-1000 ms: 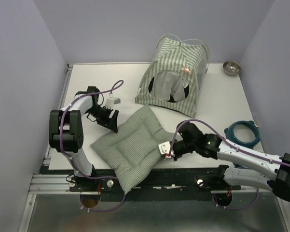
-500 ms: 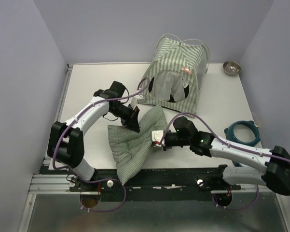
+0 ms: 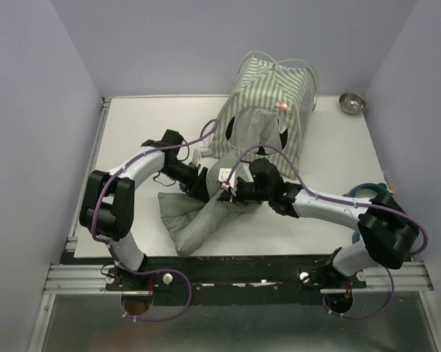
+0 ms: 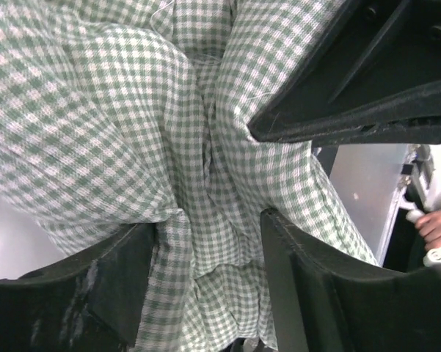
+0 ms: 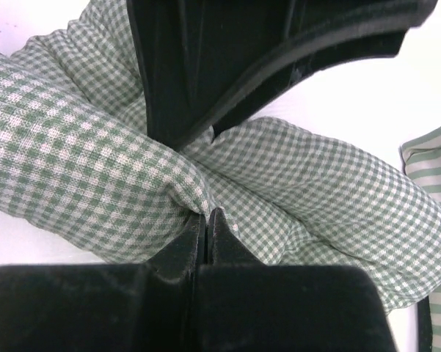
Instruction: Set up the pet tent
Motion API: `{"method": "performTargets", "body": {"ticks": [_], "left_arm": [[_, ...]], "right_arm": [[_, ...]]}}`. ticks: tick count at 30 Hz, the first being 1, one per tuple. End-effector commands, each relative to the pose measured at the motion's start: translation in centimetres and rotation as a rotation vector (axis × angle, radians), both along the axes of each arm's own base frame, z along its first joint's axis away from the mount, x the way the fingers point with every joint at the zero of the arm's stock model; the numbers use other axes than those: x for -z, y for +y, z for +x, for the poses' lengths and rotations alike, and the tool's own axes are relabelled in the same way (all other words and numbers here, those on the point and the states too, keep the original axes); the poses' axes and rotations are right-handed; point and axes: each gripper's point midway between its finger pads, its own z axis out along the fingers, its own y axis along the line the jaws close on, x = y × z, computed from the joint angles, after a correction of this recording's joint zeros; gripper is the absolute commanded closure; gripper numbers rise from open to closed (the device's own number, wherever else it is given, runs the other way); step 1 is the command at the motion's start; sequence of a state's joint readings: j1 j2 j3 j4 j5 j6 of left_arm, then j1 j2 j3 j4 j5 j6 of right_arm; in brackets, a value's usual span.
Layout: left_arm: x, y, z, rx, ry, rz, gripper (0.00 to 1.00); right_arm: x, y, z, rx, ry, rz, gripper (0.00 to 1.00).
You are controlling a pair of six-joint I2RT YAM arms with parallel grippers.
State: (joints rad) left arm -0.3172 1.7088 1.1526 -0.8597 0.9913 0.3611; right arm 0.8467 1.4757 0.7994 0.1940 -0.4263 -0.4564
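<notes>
since the earlier frame both arms have swung in toward the pet tent (image 3: 268, 95), and the green checked cushion (image 3: 198, 220) has gone from lying flat to a crumpled heap drawn up to the tent's front.

the right tool (image 5: 207, 224) is clenched on a thin pinch of the cushion's cloth. the left tool (image 4: 209, 227) sits just beside it with its jaws apart, astride a loose fold that looks released rather than squeezed. the cushion's far end lies close to the tent's dark doorway, and the rest trails away from the tent toward the arm bases.

the tent stands upright at the back of the desk (image 3: 132, 132), with its whitish poles (image 3: 297, 61) arched over the roof and the pink tag (image 3: 282, 105) above the door.

the tent is probably light, thin cloth on springy poles, so it may skid or tip if the cushion is shoved hard against it. it would best be steadied at a pole or the hemmed door edge, not at the mesh. the cushion is soft and floppy and buckles when pushed, so a seam or corner is the better hold.
</notes>
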Motion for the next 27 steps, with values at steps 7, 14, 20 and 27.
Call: {"method": "performTargets", "body": {"ticks": [7, 14, 20, 27], "left_arm": [[-0.9, 0.4, -0.6, -0.118, 0.214, -0.099, 0.10], [-1.2, 1.1, -1.5, -0.084, 0.237, -0.141, 0.01], [-0.8, 1.1, -1.5, -0.127, 0.277, -0.144, 0.01], [2.0, 1.5, -0.9, -0.164, 0.249, -0.050, 0.14]], "right_arm": [[1.3, 1.6, -0.6, -0.106, 0.093, 0.005, 0.99], [3.3, 2.9, 1.3, -0.034, 0.204, -0.044, 0.99], [3.8, 3.5, 2.8, 0.018, 0.216, -0.058, 0.99], [4.0, 3.8, 3.6, 0.049, 0.218, -0.059, 0.99]]}}
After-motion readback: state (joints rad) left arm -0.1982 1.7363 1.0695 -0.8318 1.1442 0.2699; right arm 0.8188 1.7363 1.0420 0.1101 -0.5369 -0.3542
